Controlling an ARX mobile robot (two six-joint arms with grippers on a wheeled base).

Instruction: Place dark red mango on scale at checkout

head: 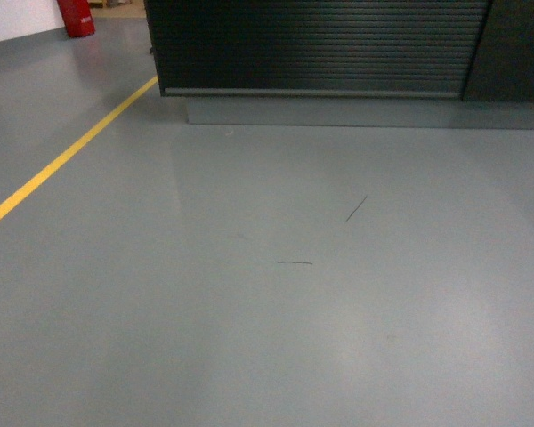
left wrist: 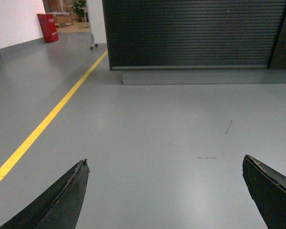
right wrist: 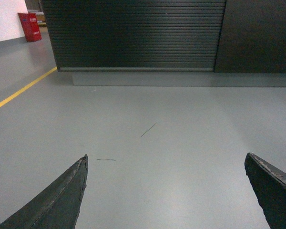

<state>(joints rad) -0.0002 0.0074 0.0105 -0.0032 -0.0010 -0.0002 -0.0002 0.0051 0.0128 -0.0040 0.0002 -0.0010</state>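
Both claws are spread wide with nothing in them, left claw (left wrist: 166, 191) and right claw (right wrist: 166, 191) hanging over bare grey floor (head: 267, 311). Well ahead sits the checkout bench (head: 320, 44), slatted dark front on a grey plinth. Yellow line (head: 62, 160) runs off left toward a red box (head: 76, 16). Mango and scale aren't in any view.

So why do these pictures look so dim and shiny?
Head view: soft, dull light, pale glare patches on the grey floor. Both wrist views: sharper, the checkout front dark but its slats clear; the fingers at the bottom edge are near-black silhouettes.
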